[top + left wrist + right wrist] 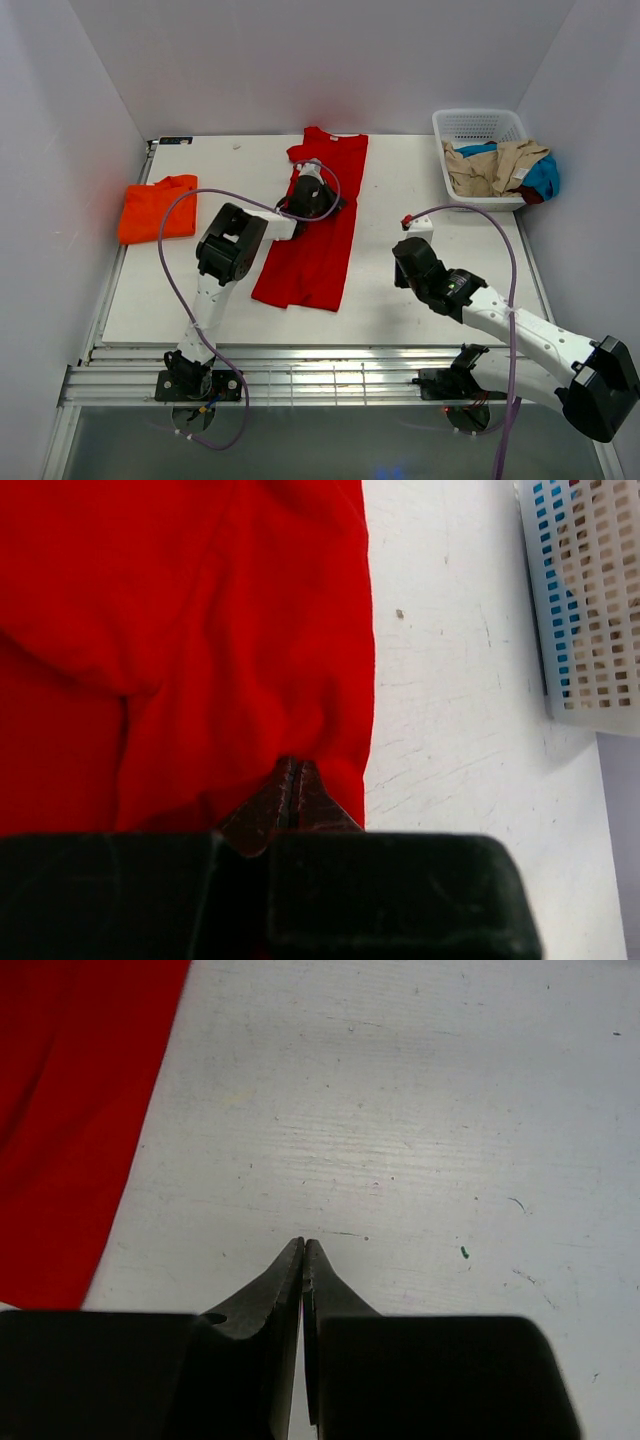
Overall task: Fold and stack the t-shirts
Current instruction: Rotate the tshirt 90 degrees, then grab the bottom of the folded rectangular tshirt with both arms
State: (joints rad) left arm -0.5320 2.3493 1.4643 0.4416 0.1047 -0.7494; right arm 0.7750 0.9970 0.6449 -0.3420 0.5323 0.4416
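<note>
T-shirts on the white surface [400, 290] number two. One red t-shirt [318, 225] lies in the middle as a long, narrow strip, its collar end toward the far edge and its hem toward the near edge, with one sleeve showing on its left side. One orange t-shirt [158, 208] sits folded into a compact square at the left edge, well apart from the red one.

Both arms are in view, one tool each. The left tool [291, 780] is down on the upper half of the red t-shirt with its jaws pressed together. The cloth puckers toward the tips near the shirt's right border, so it seems to pinch a fold there, though the wrist view is too close to be sure. The right tool [303, 1250] is closed on nothing, over bare surface just right of the red t-shirt.

One white lattice basket [480, 125] stands at the far right corner, holding crumpled beige and blue garments [500, 168].
</note>
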